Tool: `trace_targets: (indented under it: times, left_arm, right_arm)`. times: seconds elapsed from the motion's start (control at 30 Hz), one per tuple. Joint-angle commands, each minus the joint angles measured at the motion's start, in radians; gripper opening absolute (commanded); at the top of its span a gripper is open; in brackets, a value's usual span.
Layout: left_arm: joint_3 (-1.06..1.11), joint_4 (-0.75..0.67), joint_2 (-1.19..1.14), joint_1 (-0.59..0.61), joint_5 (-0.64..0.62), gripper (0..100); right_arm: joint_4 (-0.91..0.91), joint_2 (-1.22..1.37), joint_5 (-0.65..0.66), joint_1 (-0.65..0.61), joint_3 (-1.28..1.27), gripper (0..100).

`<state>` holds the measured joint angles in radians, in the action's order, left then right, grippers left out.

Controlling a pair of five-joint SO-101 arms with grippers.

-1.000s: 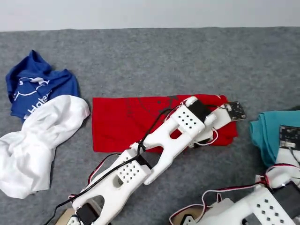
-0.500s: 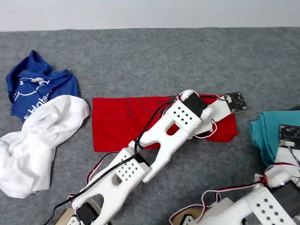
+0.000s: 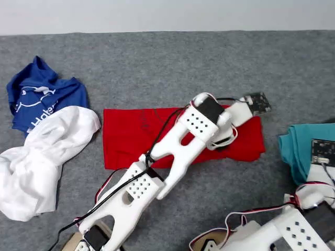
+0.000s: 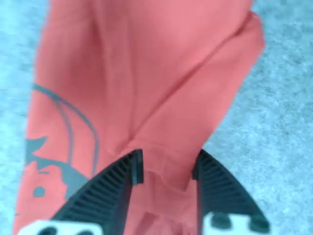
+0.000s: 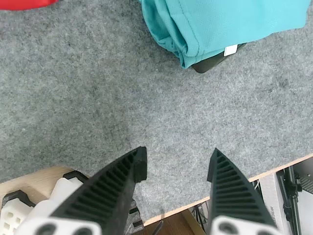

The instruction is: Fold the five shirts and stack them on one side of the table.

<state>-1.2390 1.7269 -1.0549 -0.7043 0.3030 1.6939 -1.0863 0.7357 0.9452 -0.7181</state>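
On red shirt: L jaws apart, astride a raised fold.

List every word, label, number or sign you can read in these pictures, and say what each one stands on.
Blue shirt: white lettering, crumpled and cut off by folds; no whole word reads.
Red shirt: dark graphic, blurred, no legible words.
Teal shirt: small white tag, too small to read.
No number or sign is readable.
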Motion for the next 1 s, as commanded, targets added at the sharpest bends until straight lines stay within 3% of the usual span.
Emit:
trace_targets:
  times: [0.0, 0.7, 0.83, 0.97]
  left_arm:
    - [-0.065, 0.025, 0.069, 0.014, 0.002, 18]
    - [-0.058, -0.282, -0.041, 0.066, -0.008, 18]
    - [-0.061, -0.334, -0.046, 0.106, -0.081, 18]
    - [-0.2, -0.333, -0.044, 0.195, -0.18, 18]
  right_arm:
    - [0.004, -0.01, -0.012, -0.008, 0.008, 21.7]
    - [0.004, -0.01, -0.014, -0.03, 0.006, 21.6]
    - [0.002, -0.007, -0.014, -0.054, 0.006, 21.6]
    - [-0.007, -0.004, -0.014, -0.09, 0.006, 21.6]
